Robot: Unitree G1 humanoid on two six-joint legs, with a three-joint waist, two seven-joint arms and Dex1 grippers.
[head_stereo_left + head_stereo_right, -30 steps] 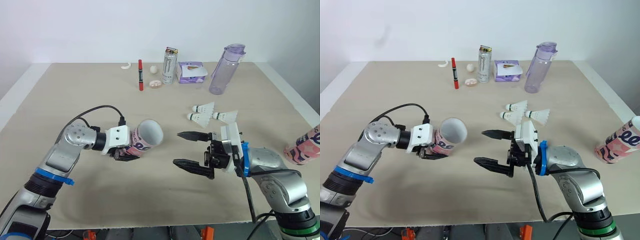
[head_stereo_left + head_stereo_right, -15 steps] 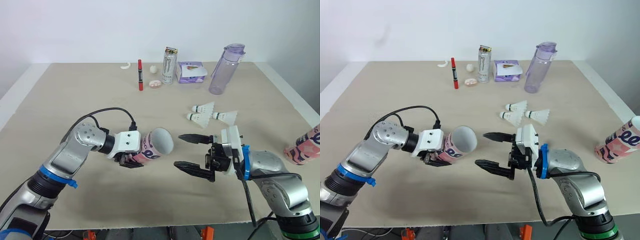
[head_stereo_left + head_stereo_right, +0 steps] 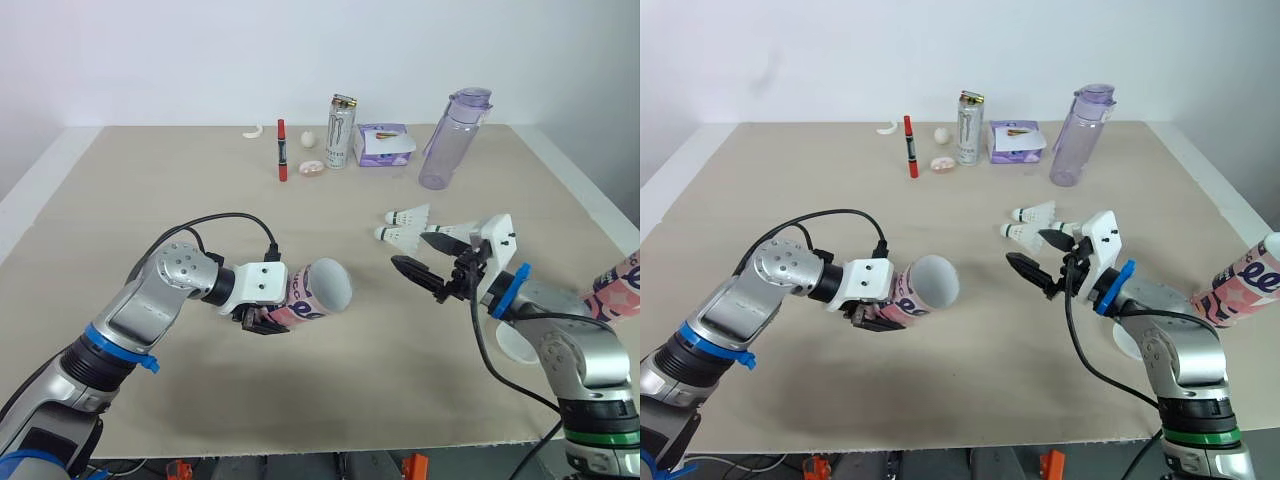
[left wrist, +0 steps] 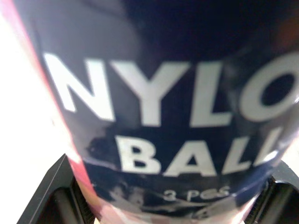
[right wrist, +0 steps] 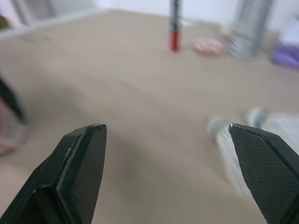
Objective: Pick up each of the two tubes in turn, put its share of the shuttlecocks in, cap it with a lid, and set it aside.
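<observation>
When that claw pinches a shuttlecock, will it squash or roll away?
Probably light: the shuttlecocks are thin skirts on round heads. The skirt would likely flex under the open right gripper, so the head seems a firmer hold. Lying on its side, a nudged one would likely curve around, not roll straight.

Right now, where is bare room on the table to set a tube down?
Bare cloth: the left part between the red marker and the left gripper, and the strip from the held tube to the near edge. Crowded: the far row around the can, the shuttlecocks by the right gripper.
</observation>
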